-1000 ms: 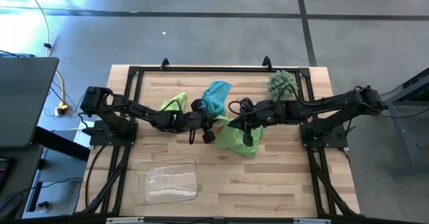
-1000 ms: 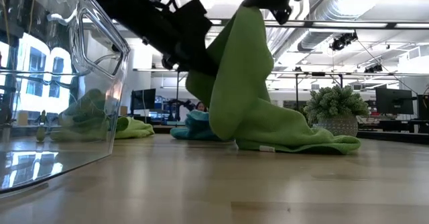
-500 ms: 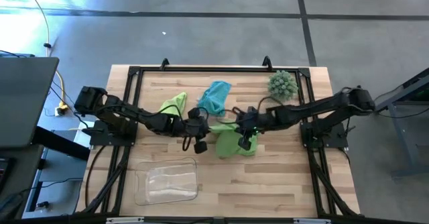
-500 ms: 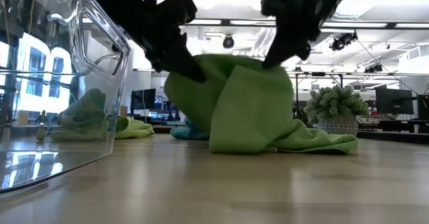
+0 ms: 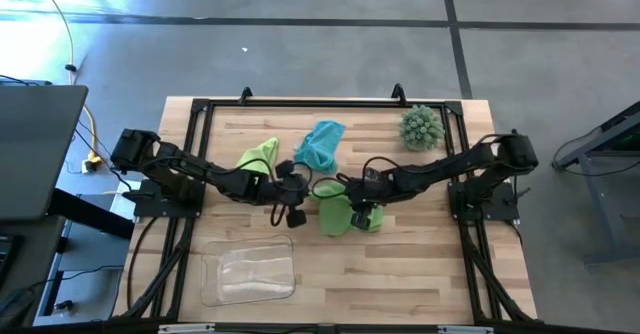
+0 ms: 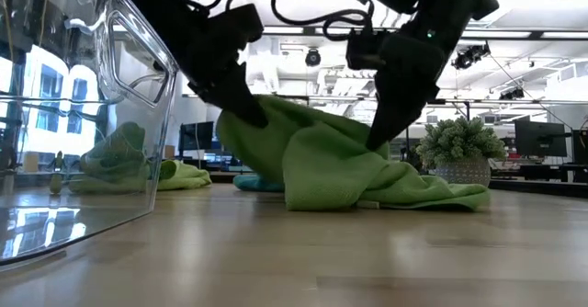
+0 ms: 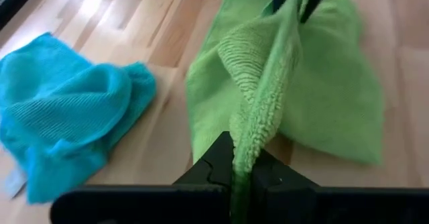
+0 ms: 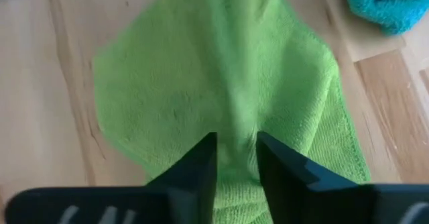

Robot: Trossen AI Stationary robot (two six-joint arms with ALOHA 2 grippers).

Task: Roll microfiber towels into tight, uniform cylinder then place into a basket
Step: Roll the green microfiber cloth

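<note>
A lime green towel (image 5: pixel 345 216) lies bunched at the table's middle, with a raised ridge (image 6: pixel 312 128) running between my two grippers. My left gripper (image 5: pixel 300 192) is shut on the ridge's left end and my right gripper (image 5: pixel 358 200) is opening on its right end. A teal towel (image 5: pixel 322 144) and a second lime green towel (image 5: pixel 260 156) lie crumpled farther back. The clear basket (image 5: pixel 248 269) stands at the near left. My left gripper pinches a raised fold of the green towel (image 7: pixel 245 158) between its two fingers, coming slanting down from the table's left. The fold stands clear of the table, and the cloth below it rests on the wood. My right gripper still has the bunched green cloth (image 8: pixel 236 141) between its two fingers, slanting down from the table's right. That end (image 6: pixel 372 146) is held a little above the table. The rest of the towel spreads on the wood below.
A spiky grey-green ball (image 5: pixel 420 126) stands at the far right. A black frame (image 5: pixel 200 109) runs round the table's edges. Bare wood lies to the right of the basket along the near edge.
Both grippers have gone down, and my right gripper has also gone toward the table's near edge. The green towel, which hung high from them, has been lowered; most of it now lies on the table with a low ridge between the grippers.
</note>
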